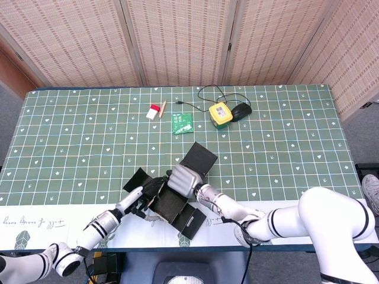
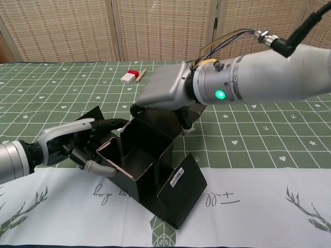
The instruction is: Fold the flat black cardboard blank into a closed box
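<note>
Left hand (image 2: 77, 142) gripping half-folded black box (image 2: 150, 175), right hand (image 2: 163, 93) seemingly pressing its flap, mouse (image 1: 240, 109) far behind

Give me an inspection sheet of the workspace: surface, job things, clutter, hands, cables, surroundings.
Surface: table under a green patterned cloth, white strip along the near edge.
Job things: black box, partly folded, walls raised, flaps open, not closed.
Clutter: red-and-white block, green packet, yellow device, mouse, all at the far side.
Hands: left hand holds the box's left wall; right hand rests on its rear panel.
Cables: black cable looped by the yellow device.
Surroundings: woven screen behind the table.
</note>
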### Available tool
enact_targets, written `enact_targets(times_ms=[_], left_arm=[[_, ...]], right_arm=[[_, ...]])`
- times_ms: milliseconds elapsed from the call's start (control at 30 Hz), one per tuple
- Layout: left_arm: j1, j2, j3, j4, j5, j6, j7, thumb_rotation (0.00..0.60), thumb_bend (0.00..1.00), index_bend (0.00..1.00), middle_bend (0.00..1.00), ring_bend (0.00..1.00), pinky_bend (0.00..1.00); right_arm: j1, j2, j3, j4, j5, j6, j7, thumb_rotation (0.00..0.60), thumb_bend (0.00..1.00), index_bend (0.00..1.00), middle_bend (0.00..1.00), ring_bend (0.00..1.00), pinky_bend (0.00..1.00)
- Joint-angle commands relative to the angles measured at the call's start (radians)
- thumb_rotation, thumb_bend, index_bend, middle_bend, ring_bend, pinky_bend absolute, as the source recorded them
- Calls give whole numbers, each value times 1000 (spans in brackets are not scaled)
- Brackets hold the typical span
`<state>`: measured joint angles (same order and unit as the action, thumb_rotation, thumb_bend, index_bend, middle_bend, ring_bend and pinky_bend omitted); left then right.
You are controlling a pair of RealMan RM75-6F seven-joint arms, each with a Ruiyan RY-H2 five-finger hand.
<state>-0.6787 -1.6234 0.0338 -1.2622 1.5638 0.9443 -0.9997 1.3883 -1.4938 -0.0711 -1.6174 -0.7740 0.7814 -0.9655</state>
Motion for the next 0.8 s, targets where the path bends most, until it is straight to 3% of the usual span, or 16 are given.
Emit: enact_targets(times_ms=[33, 333, 467, 567, 800], left_arm=[[-2, -1, -2, -4, -1, 0, -13, 600, 42, 132, 66, 757, 811], [-4, -9, 1, 3, -4, -4, -27, 600, 42, 157, 94, 736, 811], [-5, -12, 2, 5, -5, -6, -42, 600, 42, 170, 106, 791, 811], [-5, -14, 0, 5, -7, -6, -57, 600, 42, 171, 108, 719, 811], [-6, -17, 2, 3, -5, -7, -97, 600, 41, 168, 108, 691, 811]], right_arm=[[4, 0, -3, 5, -12, -3, -2, 600, 267, 264, 309, 774, 900], [9, -3, -7, 24, -54, -13, 3, 600, 268, 275, 312, 774, 900], [6, -8, -5, 36, -82, -10, 11, 600, 267, 276, 312, 774, 900], [2, -14, -3, 48, -103, -10, 20, 600, 268, 276, 312, 774, 900], [-13, -28, 0, 82, -163, -11, 44, 600, 268, 276, 310, 769, 900]])
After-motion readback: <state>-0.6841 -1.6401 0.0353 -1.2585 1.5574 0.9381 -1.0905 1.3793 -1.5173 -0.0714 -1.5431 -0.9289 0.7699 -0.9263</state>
